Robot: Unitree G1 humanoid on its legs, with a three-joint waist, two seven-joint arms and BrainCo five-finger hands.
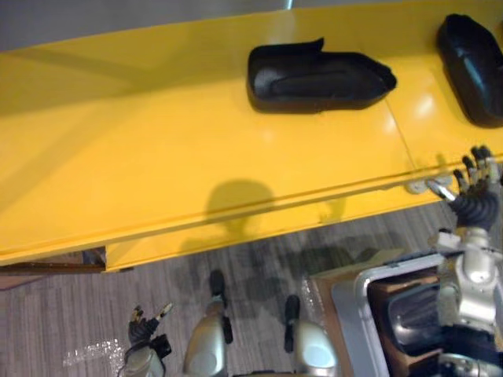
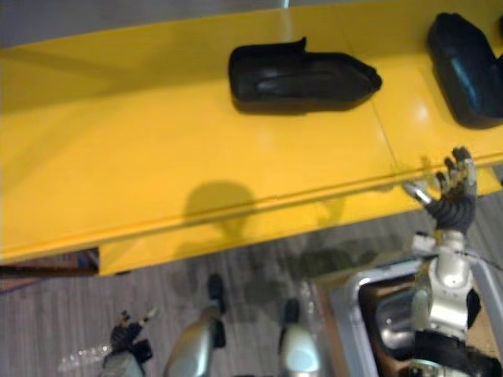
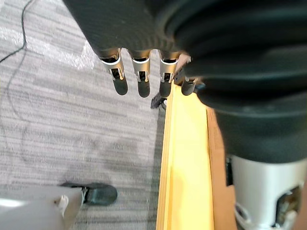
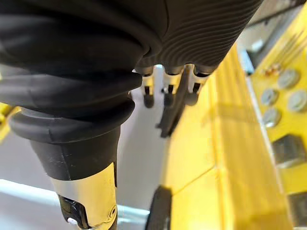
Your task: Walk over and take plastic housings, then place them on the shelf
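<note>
Both hands are empty. The right hand (image 1: 474,177) is raised at the front lip of the yellow shelf (image 1: 157,157) with its fingers (image 4: 168,91) straight and fully spread, holding nothing. The left hand (image 1: 144,326) hangs low over the grey floor (image 1: 94,306), its fingers (image 3: 139,79) relaxed and straight. Two black plastic housings lie on the shelf: one housing (image 1: 318,78) lies lengthwise near the middle, and a second housing (image 1: 471,67) lies well apart from it at the right end. A further dark housing (image 1: 413,314) seems to sit in the silver-rimmed bin (image 1: 350,306) below the right arm. The main risk I judge is a knock. The right hand is so close to the shelf's lip that a careless lift or pull back could catch the edge and jar the shelf. A reach down into the bin could also clip its rim. Another part set down at the right end could nudge the second housing, which lies near that end. Much is uncertain. The second housing is cut off by the picture's edge, so its full shape and how near it lies to the shelf's end cannot be told. The piece in the bin is largely covered by the right arm, and I cannot say whether others lie beneath it. A small silver piece beside the right hand at the lip may be its thumb or a shelf fitting.
</note>
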